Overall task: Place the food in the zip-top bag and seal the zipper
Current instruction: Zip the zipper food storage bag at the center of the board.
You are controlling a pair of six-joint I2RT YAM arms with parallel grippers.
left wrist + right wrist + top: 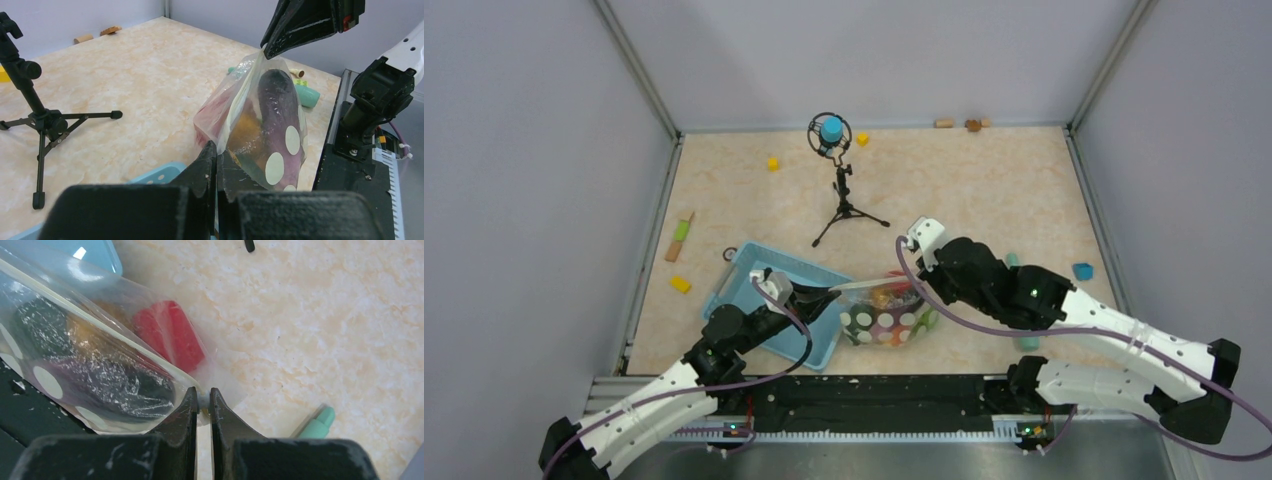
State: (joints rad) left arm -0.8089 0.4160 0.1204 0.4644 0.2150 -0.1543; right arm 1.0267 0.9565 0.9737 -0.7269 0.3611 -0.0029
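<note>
The zip-top bag [886, 320], clear with white dots, stands near the table's front edge, right of the basket. Inside it show a red pepper [170, 335], a dark purple piece [277, 110] and an orange piece [245, 135]. The zipper [100, 325] runs as a pale strip along the bag's top edge [869, 284]. My left gripper [217, 152] is shut on the bag's left mouth end [822, 293]. My right gripper [201, 400] is shut on the zipper's right end [912, 287], pinching a small whitish piece there. The bag hangs stretched between both grippers.
The light blue basket [749, 285] lies under my left arm. A small black tripod [844, 195] stands behind it. Yellow cubes [772, 163], a green-and-orange stick [680, 238], a blue block [1082, 270] and a mint-green piece [317, 422] lie scattered. The black front rail [350, 165] is next to the bag.
</note>
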